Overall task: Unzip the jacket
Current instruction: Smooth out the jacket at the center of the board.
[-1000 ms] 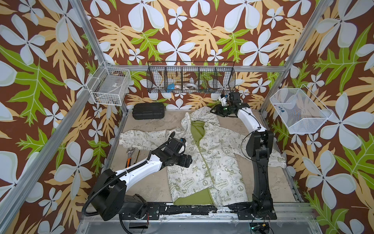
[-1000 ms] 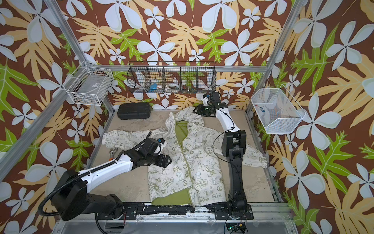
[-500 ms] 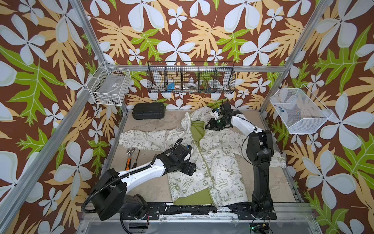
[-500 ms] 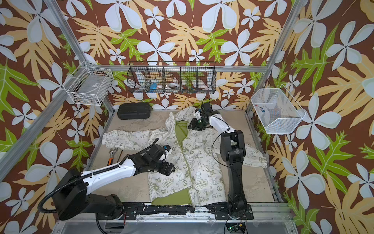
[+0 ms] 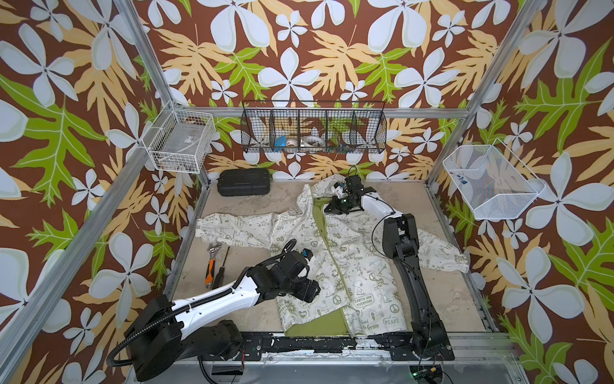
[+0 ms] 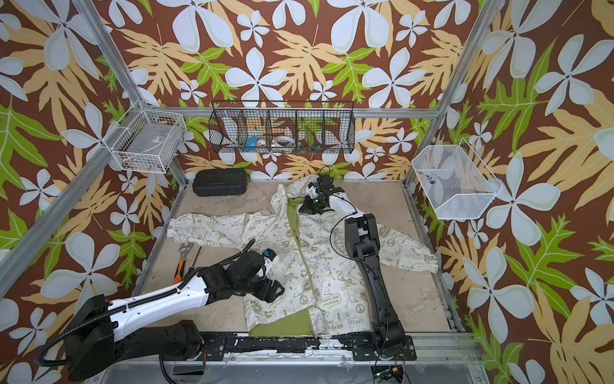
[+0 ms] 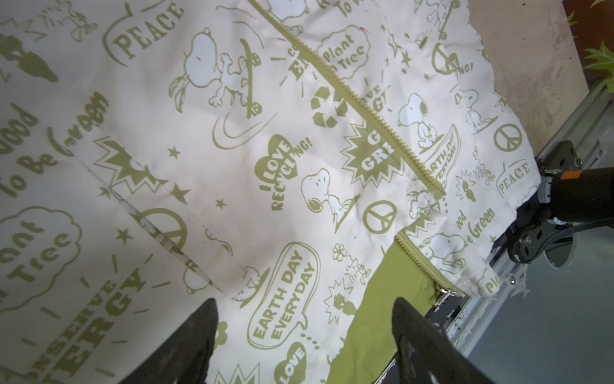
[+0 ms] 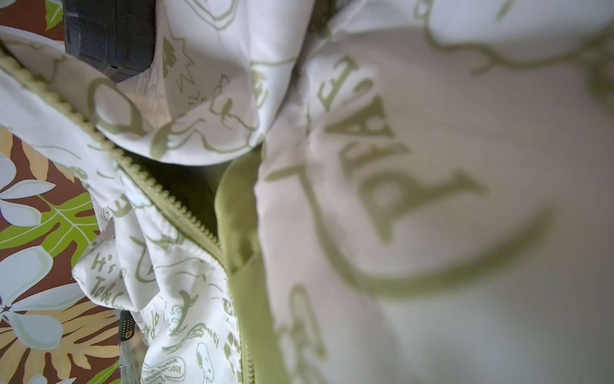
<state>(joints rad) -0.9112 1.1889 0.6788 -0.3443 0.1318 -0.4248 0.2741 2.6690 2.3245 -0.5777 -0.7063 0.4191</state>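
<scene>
In both top views the cream, olive-printed jacket (image 5: 352, 266) (image 6: 319, 266) lies flat mid-surface (image 5: 252, 209), gaping green at collar and hem. The right end effector (image 5: 336, 208) is closed at the collar. A black case (image 5: 244, 182) and hand tools (image 5: 212, 262) lie clear of it.

Left wrist view: the left end effector (image 7: 304, 302) is spread wide and empty above the hem; the zipper (image 7: 365, 109) is joined mid-front.

Right wrist view: the collar is blurred, seemingly pinched.

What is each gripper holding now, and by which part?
The right gripper seems to pinch the jacket at the collar, beside the zipper top. The left gripper is open, holding nothing.
</scene>
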